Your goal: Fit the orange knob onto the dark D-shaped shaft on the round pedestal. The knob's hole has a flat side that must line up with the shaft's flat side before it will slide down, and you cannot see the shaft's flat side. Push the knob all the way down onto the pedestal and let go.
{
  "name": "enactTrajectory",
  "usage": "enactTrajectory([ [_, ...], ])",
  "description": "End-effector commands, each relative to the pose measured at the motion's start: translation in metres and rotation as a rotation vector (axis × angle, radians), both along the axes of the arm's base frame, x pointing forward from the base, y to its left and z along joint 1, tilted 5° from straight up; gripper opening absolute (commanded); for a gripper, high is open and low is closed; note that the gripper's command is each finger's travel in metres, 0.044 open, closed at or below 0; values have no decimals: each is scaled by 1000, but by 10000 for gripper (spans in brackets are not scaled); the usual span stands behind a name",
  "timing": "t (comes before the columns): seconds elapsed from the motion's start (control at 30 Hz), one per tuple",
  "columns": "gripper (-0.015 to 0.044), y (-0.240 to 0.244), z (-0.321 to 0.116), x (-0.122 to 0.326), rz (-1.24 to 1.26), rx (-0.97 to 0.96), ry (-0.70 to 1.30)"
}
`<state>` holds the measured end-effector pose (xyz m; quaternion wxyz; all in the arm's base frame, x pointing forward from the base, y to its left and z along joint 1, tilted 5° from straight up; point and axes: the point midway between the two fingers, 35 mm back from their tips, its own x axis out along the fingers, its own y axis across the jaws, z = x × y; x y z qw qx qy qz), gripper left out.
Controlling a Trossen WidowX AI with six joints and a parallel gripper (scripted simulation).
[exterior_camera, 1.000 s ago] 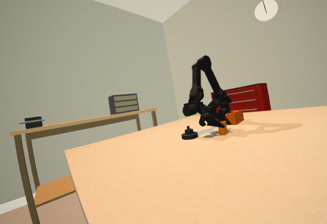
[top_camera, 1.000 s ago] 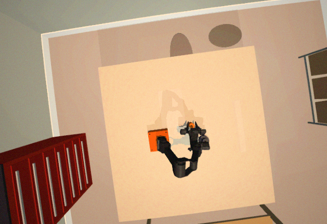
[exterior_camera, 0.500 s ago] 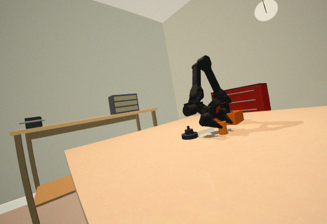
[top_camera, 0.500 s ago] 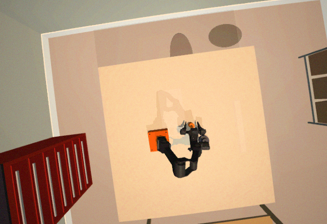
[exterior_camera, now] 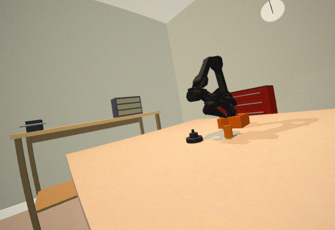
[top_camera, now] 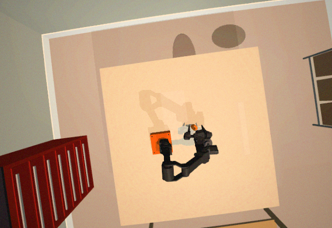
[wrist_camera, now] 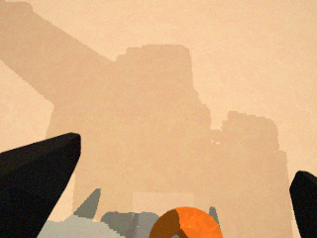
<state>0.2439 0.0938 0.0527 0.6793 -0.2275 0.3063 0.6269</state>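
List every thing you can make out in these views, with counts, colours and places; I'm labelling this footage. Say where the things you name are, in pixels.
orange knob [top_camera: 194,126] [exterior_camera: 227,131] [wrist_camera: 202,224]: one, orange, upright on the table
round pedestal with shaft [exterior_camera: 193,138]: one, dark, on the table, apart from the knob
table [top_camera: 219,85] [exterior_camera: 189,189]: one, pale tan, under both
drawer cabinet [top_camera: 53,182] [exterior_camera: 254,100]: one, red, beyond the table
side bench [exterior_camera: 89,124]: one, wooden, at left in the exterior view
small drawer unit [exterior_camera: 126,106]: one, grey and yellowish, on the bench
wall clock [exterior_camera: 276,13]: one, white, high up
base block [top_camera: 153,139] [exterior_camera: 244,120]: one, orange, under the arm
arm [top_camera: 191,165] [exterior_camera: 200,79]: one, black, above the table
end effector [top_camera: 195,128] [exterior_camera: 230,117]: one, black, open above the knob
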Motion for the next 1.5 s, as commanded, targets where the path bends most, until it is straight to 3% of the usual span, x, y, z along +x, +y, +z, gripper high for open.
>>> enactTrajectory([
  [0.0, 440, 6, 2, 1, 39, -265, 70],
  [0.17, 440, 3, 21, 2, 37, -732, 65],
  [0.27, 440, 1, 32, 4, 27, -862, 28],
  [0.67, 440, 1, 32, 4, 12, -862, 34],
  [1.2, 440, 1, 29, 6, -1404, -683, 563],
  [1.47, 440, 3, 29, 3, -1464, -667, 585],
])
